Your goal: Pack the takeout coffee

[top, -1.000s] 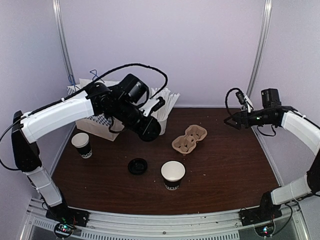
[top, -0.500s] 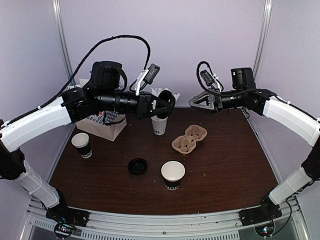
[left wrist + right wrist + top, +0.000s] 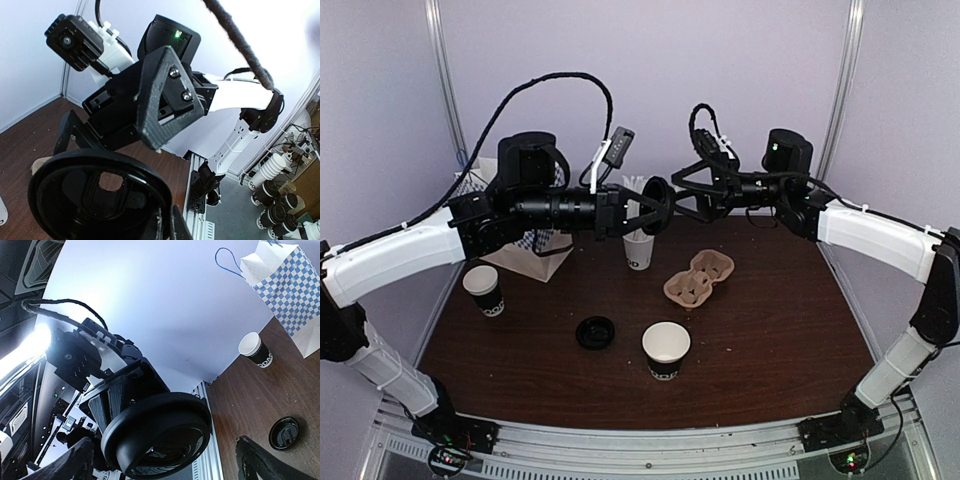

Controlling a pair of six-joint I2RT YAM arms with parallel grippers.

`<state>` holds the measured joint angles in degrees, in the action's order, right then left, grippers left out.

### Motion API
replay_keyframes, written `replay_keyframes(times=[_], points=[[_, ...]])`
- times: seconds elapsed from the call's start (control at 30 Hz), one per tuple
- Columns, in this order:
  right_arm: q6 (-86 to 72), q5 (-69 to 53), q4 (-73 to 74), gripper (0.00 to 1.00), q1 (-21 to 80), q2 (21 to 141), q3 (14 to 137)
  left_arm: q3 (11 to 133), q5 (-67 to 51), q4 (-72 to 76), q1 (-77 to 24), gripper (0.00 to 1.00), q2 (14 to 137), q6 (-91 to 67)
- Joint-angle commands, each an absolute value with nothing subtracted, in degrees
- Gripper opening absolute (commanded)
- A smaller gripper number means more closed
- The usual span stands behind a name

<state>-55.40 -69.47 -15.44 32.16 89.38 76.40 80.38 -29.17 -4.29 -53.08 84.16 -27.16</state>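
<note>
1. Brown tabletop [image 3: 790, 330] carries two open-topped black-banded white cups: the near cup [image 3: 665, 352] at centre and the far-left cup [image 3: 483, 290]; which one is the takeout coffee cannot be told.
2. A loose lid [image 3: 595, 332] lies just left of the near cup.
3. The left gripper [image 3: 642, 212] is clamped on the held lid [image 3: 160, 425], in the air over the far middle; the right gripper [image 3: 680, 195] faces it, jaws spread wide, holding nothing.
4. Below them sit a cardboard carrier [image 3: 698, 278], a straw cup [image 3: 638, 250] and a checked bag [image 3: 287, 290].
</note>
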Motion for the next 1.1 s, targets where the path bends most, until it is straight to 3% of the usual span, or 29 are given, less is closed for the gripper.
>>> replay_keyframes(times=[0.0, 0.47, 0.9, 0.97, 1.07], points=[[-60.07, -70.63, -22.16, 0.98, 33.59, 89.92, 75.05, 78.91, -29.42, 2.16, -53.16, 0.05, 81.25, -27.68], [-67.9, -71.44, -32.39, 0.92, 36.5, 90.75, 72.41, 75.94, -30.49, 7.23, -53.16, 0.06, 80.63, -28.74], [-68.35, -71.77, -34.4, 0.74, 37.6, 90.6, 71.34, 74.24, -30.47, 8.27, -53.17, 0.06, 79.88, -28.39], [-66.93, -71.74, -32.76, 0.73, 37.49, 90.63, 71.71, 74.06, -30.21, 8.1, -53.17, 0.11, 79.72, -28.39], [-62.76, -71.9, -27.92, 0.72, 37.17, 90.58, 72.74, 73.75, -29.28, 6.86, -53.12, 0.27, 79.17, -28.33]])
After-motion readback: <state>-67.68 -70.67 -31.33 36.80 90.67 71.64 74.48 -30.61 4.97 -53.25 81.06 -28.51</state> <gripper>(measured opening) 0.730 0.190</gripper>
